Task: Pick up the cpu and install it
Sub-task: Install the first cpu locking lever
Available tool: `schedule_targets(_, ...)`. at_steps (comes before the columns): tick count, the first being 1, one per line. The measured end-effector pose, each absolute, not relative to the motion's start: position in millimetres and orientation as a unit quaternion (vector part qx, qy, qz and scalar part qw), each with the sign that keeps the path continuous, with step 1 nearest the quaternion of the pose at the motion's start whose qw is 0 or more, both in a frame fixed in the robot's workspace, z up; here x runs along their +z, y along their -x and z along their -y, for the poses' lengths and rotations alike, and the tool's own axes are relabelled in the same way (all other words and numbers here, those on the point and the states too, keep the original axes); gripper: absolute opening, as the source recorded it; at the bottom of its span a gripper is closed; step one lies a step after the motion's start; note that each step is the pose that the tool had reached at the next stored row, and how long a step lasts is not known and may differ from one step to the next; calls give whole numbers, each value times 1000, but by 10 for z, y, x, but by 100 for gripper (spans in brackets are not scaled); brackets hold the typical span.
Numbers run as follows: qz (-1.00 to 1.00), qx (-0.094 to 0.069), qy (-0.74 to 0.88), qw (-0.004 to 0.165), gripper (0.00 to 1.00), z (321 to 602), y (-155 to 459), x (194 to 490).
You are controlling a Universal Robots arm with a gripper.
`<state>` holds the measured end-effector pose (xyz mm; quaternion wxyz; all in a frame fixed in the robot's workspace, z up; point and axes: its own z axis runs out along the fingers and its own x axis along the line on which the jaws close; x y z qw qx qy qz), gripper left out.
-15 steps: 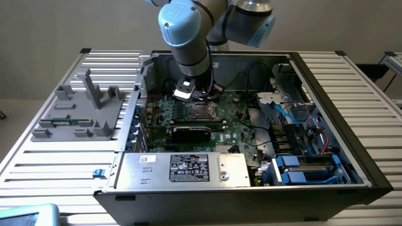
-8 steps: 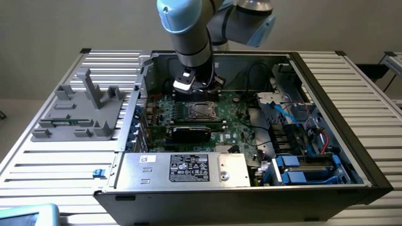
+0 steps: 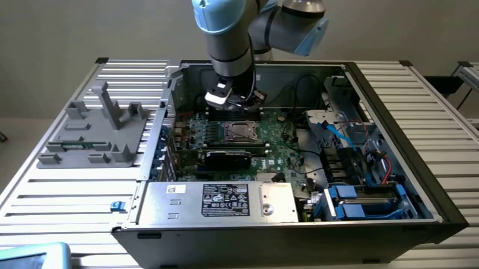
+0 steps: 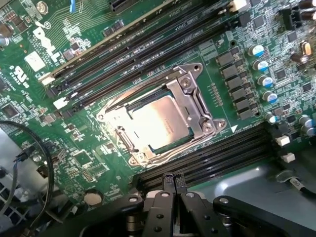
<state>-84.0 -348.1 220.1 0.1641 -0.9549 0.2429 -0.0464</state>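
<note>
Motherboard (image 3: pixel 281 148) is lying flat in the open computer case (image 3: pixel 389 106), which is taking up the middle of the exterior view. The cpu (image 4: pixel 165 121) is sitting inside the socket (image 4: pixel 197 106) at the centre of the wrist view, its dull silver top showing through the metal frame around it; in the exterior view it (image 3: pixel 239 131) is lying just below the arm. The end effector (image 4: pixel 174 185) is hanging over the board beside the socket with its two fingers pressed together, clenched on nothing and apart from the chip. Black memory slots (image 4: pixel 123 54) are running along both sides of the socket. A black card (image 3: pixel 228 158) is standing in the board below the socket, and blue drive brackets (image 3: pixel 351 202) are filling the case's lower right corner. The case is resting on a slatted metal desk (image 3: pixel 441 129), with a grey plastic fixture (image 3: pixel 97 131) sitting at the exterior view's left. A plain beige wall is standing behind.
</note>
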Motion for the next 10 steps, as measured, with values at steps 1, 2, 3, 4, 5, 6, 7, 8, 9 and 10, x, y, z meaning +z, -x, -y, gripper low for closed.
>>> schedule_targets(1, -242, -41, 956, 159, 12, 3480, 841, 2201)
schedule_targets(2, -241, -36, 957, 154, 12, 3479, 842, 2201)
schedule_targets(3, -240, -33, 959, 146, 12, 3479, 842, 2201)
schedule_targets(4, -239, -32, 961, 137, 12, 3479, 842, 2201)
schedule_targets(5, -238, -31, 962, 128, 12, 3479, 842, 2201)
schedule_targets(6, -236, -32, 964, 118, 12, 3479, 842, 2201)
schedule_targets(7, -235, -32, 965, 110, 12, 3479, 842, 2203)
schedule_targets(8, -234, -33, 966, 105, 12, 3479, 842, 2209)
schedule_targets(9, -233, -33, 967, 102, 12, 3480, 842, 2226)
schedule_targets(10, -233, -33, 967, 100, 12, 3480, 840, 2250)
